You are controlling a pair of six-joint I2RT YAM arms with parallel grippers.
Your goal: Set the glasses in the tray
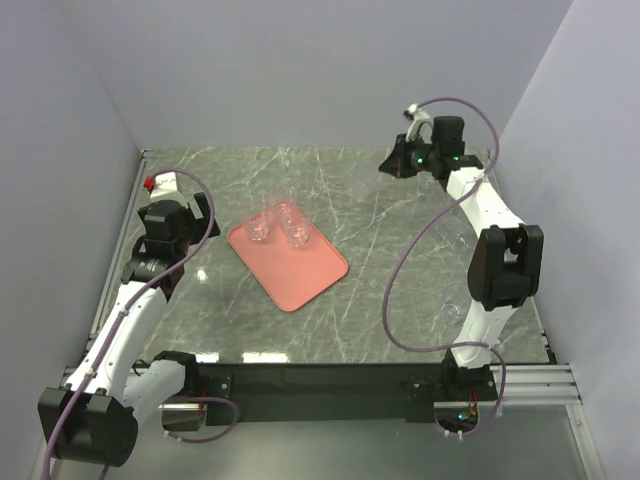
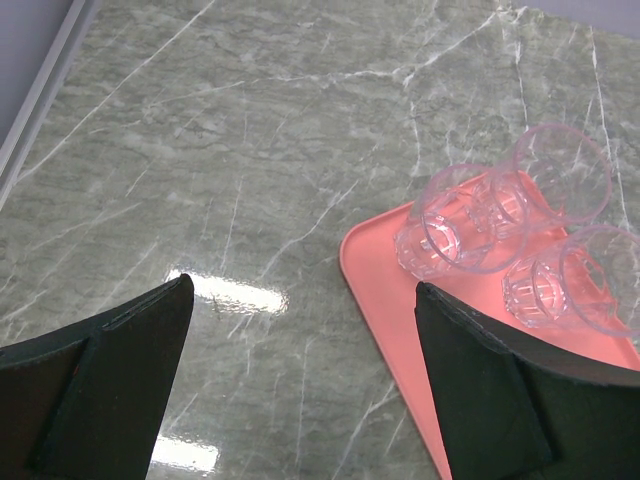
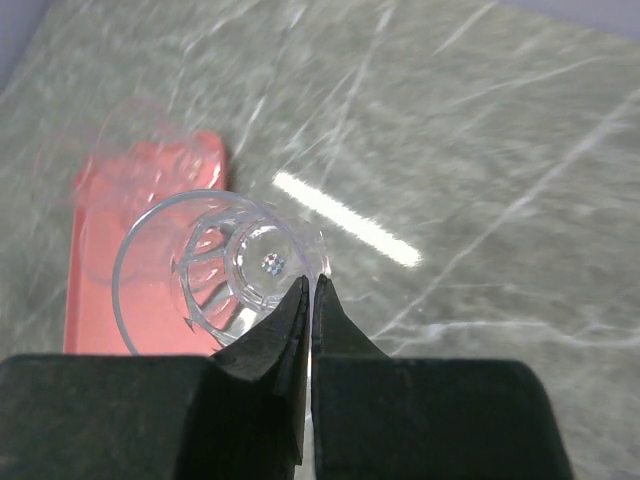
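Note:
The salmon-pink tray lies left of the table's centre. Three clear glasses stand close together at its far end; the left wrist view shows them on the tray. My left gripper is open and empty, beside the tray's left corner. My right gripper is raised at the back right, shut on the wall of a clear glass. That glass is tilted, mouth up, and the tray shows blurred below and to the left.
Two more faint clear glasses stand on the marble near the right arm. Grey walls close the table at the back and both sides. A small red item sits at the far left edge.

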